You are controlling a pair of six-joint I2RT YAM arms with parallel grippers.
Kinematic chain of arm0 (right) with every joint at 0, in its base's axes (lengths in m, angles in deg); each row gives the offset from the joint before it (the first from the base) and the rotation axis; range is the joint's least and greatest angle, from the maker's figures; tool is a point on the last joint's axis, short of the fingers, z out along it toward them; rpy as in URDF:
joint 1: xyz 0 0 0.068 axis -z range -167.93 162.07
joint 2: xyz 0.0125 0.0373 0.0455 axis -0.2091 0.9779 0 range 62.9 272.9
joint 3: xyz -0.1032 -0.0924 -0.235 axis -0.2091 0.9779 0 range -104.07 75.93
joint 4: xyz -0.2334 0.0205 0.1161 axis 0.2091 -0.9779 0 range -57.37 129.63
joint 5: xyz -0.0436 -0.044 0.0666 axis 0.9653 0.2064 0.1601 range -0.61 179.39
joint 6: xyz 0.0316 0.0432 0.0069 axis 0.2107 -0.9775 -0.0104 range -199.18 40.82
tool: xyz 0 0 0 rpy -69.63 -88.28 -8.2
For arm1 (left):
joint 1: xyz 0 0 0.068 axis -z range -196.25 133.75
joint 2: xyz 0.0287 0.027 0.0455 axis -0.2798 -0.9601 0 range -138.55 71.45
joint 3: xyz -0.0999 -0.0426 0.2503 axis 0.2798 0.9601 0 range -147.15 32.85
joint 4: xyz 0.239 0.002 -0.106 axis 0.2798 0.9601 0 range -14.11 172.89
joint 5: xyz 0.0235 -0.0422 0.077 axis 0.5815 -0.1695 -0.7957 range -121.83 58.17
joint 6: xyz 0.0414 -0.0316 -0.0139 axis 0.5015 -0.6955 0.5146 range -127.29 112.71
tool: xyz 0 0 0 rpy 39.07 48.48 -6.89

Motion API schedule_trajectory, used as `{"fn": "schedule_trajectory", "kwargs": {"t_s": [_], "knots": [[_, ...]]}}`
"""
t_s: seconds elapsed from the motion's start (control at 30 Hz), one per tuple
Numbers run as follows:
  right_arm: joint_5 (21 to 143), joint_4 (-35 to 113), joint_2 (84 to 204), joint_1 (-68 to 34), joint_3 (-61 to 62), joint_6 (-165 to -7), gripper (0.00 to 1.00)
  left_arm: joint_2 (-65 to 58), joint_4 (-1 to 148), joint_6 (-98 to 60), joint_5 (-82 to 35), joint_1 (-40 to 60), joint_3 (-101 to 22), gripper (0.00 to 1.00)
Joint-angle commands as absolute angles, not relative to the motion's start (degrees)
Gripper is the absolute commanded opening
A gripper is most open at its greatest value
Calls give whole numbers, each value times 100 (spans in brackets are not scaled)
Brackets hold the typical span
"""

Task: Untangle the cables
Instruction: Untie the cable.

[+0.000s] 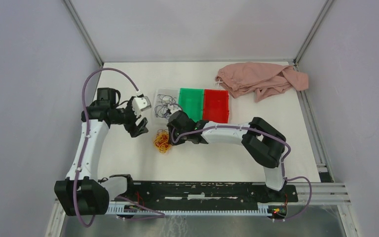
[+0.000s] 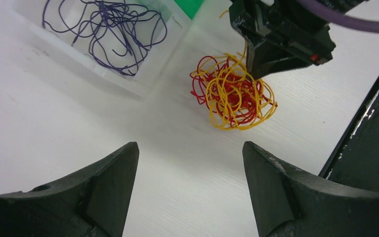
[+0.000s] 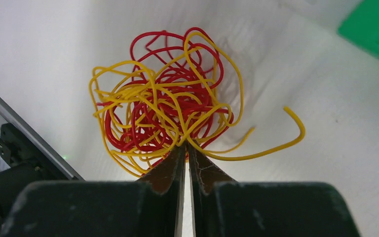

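so the red and yellow tangle (image 3: pixel 163 108) is sitting on the white table (image 1: pixel 227 148), just in front of the clear tray (image 2: pixel 150 79), on the side nearer the robot's bases. it's one tight ball with both colours looped through each other and one loose yellow end (image 3: pixel 276 143) poking out sideways.

the purple cables (image 2: pixel 108 34) lie loose inside the clear tray, well apart from the ball, so i'd say that colour is already dealt with.

the right gripper (image 3: pixel 186 144) reaches down to the ball from the right. its fingers are pinched almost together on a few yellow strands at the ball's edge. my guess is it took a small bite on purpose, to drag yellow out rather than lift the whole lump.

the left gripper (image 2: pixel 190 148) hangs off the tray's near corner, pointed at the ball. its fingers are spread wide with nothing between them, probably ready to pin the red.

a green tray (image 1: pixel 191 102) and a red tray (image 1: pixel 215 105) line up beside the clear one, likely one bin per colour.
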State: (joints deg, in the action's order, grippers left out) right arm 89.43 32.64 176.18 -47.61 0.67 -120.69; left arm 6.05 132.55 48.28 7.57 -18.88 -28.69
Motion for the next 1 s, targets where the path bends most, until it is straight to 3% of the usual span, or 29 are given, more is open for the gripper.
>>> {"fn": "schedule_trajectory", "kwargs": {"t_s": [0.0, 0.2, 0.4, 0.87, 0.97], "knots": [[9229, 3383, 16824, -4756, 534, -12054, 8, 573, 13824, 5603, 950, -1731, -2715, 83], [9273, 3492, 16398, -4760, 1116, -12247, 4, 683, 13922, 5745, 659, -1061, -2326, 81], [9300, 3614, 16271, -4759, 1367, -12422, 4, 770, 12956, 4585, 474, -222, -1773, 75], [9348, 3735, 16250, -4761, 1554, -12552, 3, -134, 11620, 3592, 489, -157, -1588, 65], [9357, 3725, 16236, -4754, 1563, -12550, 2, -316, 11452, 3448, 453, -157, -1624, 56]]}}
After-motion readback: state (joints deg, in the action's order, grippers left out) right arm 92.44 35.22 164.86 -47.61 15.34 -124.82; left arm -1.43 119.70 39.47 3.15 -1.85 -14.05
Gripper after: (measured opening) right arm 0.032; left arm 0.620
